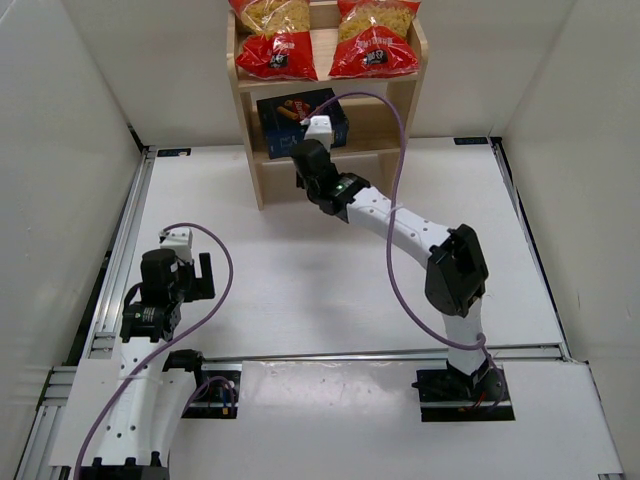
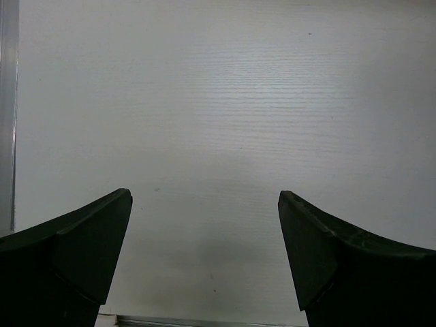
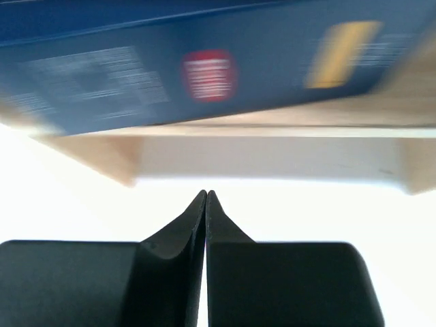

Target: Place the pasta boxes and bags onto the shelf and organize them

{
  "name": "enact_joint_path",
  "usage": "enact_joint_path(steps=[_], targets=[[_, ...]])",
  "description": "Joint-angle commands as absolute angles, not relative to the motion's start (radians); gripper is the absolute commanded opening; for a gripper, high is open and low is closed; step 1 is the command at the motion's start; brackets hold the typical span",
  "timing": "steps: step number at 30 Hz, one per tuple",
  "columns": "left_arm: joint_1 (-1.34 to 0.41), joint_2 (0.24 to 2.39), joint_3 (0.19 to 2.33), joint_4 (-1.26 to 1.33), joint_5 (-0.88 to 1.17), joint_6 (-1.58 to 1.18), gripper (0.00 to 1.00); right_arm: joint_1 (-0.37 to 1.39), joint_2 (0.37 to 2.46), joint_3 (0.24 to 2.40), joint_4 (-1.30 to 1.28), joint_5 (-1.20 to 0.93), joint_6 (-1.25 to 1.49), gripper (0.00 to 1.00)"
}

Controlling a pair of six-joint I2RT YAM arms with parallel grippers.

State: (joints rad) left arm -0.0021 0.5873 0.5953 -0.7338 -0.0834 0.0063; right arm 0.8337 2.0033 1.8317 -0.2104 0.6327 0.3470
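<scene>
The light wooden shelf (image 1: 262,180) stands at the back middle of the table. Two red bags of pasta (image 1: 275,40) (image 1: 375,38) lie side by side on an upper tier. The dark blue pasta box (image 1: 285,120) lies on the tier below them. In the right wrist view the box (image 3: 170,75) rests on the shelf board (image 3: 272,124), blurred. My right gripper (image 1: 303,152) (image 3: 206,197) is shut and empty, just in front of and below the box. My left gripper (image 1: 205,272) (image 2: 204,204) is open and empty over bare table at the left.
White walls enclose the table on three sides. An aluminium rail (image 1: 120,260) runs along the left edge and another (image 1: 380,355) across the front. The right arm's purple cable (image 1: 398,170) loops up beside the shelf.
</scene>
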Motion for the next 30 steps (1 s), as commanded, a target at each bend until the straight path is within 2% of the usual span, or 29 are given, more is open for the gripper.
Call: enact_joint_path(steps=[1, 8, 20, 25, 27, 30], targets=[[0.012, 0.584, 0.584, -0.732, -0.089, 0.0, 1.0, 0.854, 2.038, 1.916, -0.084, 0.58, 0.353, 0.01], [0.021, 0.534, 0.594, -0.773, -0.107, 0.0, 1.0, 0.864, 2.189, 2.121, 0.004, 0.635, 0.344, 0.01], [0.031, 0.534, 0.603, -0.793, -0.118, 0.0, 1.0, 0.864, 2.256, 2.16, 0.065, 0.592, 0.344, 0.01], [0.04, 0.514, 0.612, -0.811, -0.118, 0.0, 1.0, 0.923, 2.058, 2.025, 0.064, 0.592, 0.284, 0.01], [0.04, 0.514, 0.612, -0.811, -0.109, 0.0, 1.0, 0.974, 1.978, 1.895, 0.064, 0.581, 0.256, 0.01], [0.04, 0.505, 0.612, -0.811, -0.1, 0.0, 1.0, 1.041, 1.741, 1.651, 0.046, 0.531, 0.164, 0.1]])
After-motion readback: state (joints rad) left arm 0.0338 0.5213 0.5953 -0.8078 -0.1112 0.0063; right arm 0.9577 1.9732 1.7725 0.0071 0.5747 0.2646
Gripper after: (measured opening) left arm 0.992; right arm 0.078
